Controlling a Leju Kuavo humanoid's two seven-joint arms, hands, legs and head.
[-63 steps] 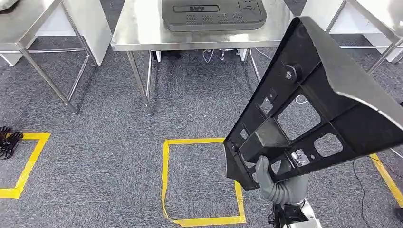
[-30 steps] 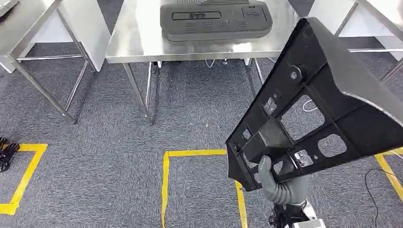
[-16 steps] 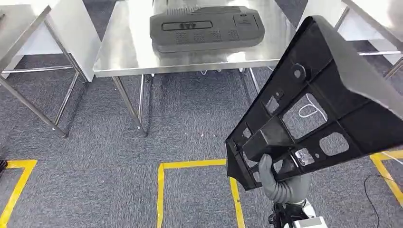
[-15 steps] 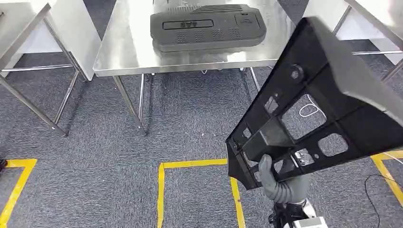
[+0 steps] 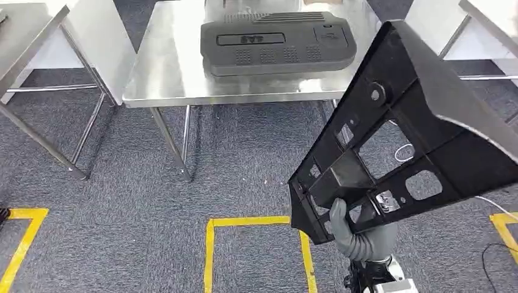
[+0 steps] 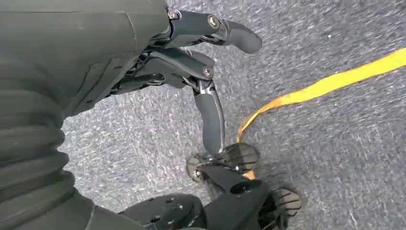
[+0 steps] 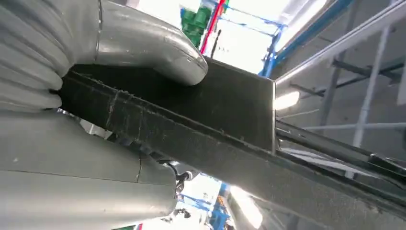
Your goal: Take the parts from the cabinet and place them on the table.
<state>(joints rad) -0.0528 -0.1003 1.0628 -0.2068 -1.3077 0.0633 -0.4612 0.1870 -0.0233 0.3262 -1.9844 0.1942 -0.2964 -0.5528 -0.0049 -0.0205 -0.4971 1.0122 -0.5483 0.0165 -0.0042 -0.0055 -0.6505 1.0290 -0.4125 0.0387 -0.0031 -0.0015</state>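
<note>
— What has shifted since a couple of seconds back?

— The whole view has. I have walked forward, so the camera moved, not the things: the steel desk point(image 5: 183, 79) now sits lower and larger at twelve o'clock, and the yellow floor square point(image 5: 256, 253) has slid toward six. The part in my grip kept its place against me throughout.

— Take me across, left to right.

— At nine o'clock a second steel desk point(image 5: 27, 24) pokes in at the corner. My left hand point(image 6: 191, 62) hangs over the carpet beside the yellow tape; its fingers point(image 6: 210, 117) are apart and hold nothing. At twelve, the middle desk already carries a flat grey part point(image 5: 278, 41). From about five o'clock up to two, the black ribbed frame point(image 5: 421, 122) stands tilted, wide end high. My right hand point(image 5: 360, 235) grips its narrow lower end, fingers closed on it, thumb pressed over the edge in the right wrist view.

— So where does that leave the job?

— I judge this the carry stage: the frame is out of the cabinet and not yet set down. The desk edge looks near but still apart from the frame, so a little more approach seems needed, minding that wide upper end.
</note>
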